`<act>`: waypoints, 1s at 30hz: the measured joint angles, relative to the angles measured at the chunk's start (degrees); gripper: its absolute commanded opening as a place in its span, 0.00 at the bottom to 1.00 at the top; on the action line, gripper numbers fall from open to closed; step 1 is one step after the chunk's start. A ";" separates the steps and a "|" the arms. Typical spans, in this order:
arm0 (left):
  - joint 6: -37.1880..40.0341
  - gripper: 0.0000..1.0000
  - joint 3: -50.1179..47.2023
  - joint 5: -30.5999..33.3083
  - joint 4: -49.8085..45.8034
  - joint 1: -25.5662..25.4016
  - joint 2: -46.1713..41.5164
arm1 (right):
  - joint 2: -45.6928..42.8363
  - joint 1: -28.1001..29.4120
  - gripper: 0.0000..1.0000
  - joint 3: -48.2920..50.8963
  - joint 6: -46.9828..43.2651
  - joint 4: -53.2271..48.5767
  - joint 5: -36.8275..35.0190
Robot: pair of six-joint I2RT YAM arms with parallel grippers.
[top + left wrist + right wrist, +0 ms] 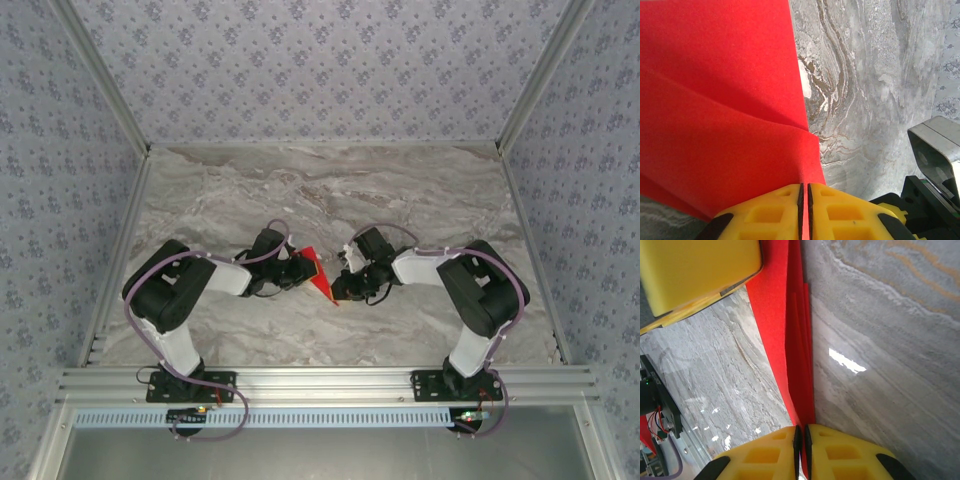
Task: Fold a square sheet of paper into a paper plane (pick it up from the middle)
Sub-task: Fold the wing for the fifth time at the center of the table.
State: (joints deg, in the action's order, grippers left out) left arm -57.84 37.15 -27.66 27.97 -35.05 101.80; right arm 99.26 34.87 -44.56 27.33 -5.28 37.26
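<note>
Jaws slightly open on both sides, each pair at the red paper (318,274). At the bottom centre of the left wrist view the left gripper (803,192) has its yellow fingers slightly apart with only a sliver of red between them. The right gripper (801,432) does the same at the bottom centre of its own view, at a narrow stacked edge.

From above, the paper sits between the two grippers at the middle of the frame, a small red wedge pointing toward the lower right. It is already creased into layers, more dart than flat sheet.

My read on handling is that it is feather-light, thin and floppy. It holds a crease but buckles or tears if the two arms pull against each other. The folded spine, where the layers stack, looks like the stiffest and safest place to grip. A single-ply flap would just bend away.

Underneath is a glossy grey marble-pattern tabletop (400,190), smooth and probably slick, so paper could slide on it. Patterned wallpaper panels (300,60) box in the upper frame, and an aluminium rail (330,382) runs along the bottom.
</note>
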 measured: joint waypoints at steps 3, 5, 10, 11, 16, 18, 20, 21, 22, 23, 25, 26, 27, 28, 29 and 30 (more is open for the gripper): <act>0.00 0.13 0.00 0.00 0.00 0.00 0.00 | 0.04 0.04 0.14 0.02 0.02 0.09 -0.02; 0.00 0.13 0.00 0.00 -0.02 0.00 0.00 | -0.04 0.04 0.15 0.00 0.02 0.09 -0.02; 0.00 0.13 0.00 0.00 -0.04 0.00 0.00 | -2.05 0.44 0.17 0.46 0.00 -1.60 -0.68; 0.00 0.13 0.00 0.00 -0.04 0.00 0.00 | -2.54 0.44 0.17 0.59 0.00 -2.12 -0.76; 0.00 0.13 0.00 0.00 -0.07 0.00 0.00 | -2.95 0.63 0.13 1.25 -0.15 -2.78 -1.07; 0.02 0.13 0.00 0.00 -0.07 0.00 0.00 | -2.19 0.83 0.13 1.27 -0.22 -2.67 -1.09; 0.00 0.13 0.00 0.00 -0.04 0.00 0.00 | -1.57 0.81 0.16 1.14 -0.20 -2.47 -0.81; 0.00 0.13 0.00 0.00 -0.07 0.00 0.00 | -1.60 0.81 0.18 1.14 -0.17 -2.45 -0.74; 0.00 0.13 0.00 0.00 -0.04 0.00 0.00 | -1.66 0.81 0.20 1.14 -0.17 -2.40 -0.57; 0.00 0.13 0.00 0.00 -0.04 0.00 0.00 | -1.88 0.81 0.23 1.14 0.00 -2.34 -0.48; 0.00 0.13 0.00 0.00 -0.07 0.00 0.00 | -3.04 1.07 0.28 1.27 0.24 -2.58 -1.55; 0.00 0.13 0.00 0.02 -0.07 0.00 0.00 | -4.28 1.16 0.31 1.44 0.24 -3.10 -2.64; 0.00 0.13 0.00 0.00 -0.04 0.00 0.00 | -5.88 1.16 0.34 1.62 0.26 -3.58 -3.98; 0.00 0.13 0.00 0.02 -0.04 0.00 0.00 | -7.52 1.16 0.35 1.70 0.33 -3.93 -5.22; 0.00 0.13 0.00 0.02 -0.07 0.00 0.00 | -9.46 1.16 0.35 1.70 0.42 -4.02 -6.38; 0.00 0.13 0.00 0.00 -0.07 0.00 0.00 | -11.28 1.16 0.33 1.68 0.63 -3.74 -7.13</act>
State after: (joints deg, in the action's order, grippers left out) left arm -57.84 37.15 -27.66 27.90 -35.05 101.80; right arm 87.99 36.03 -42.87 27.97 -9.02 30.13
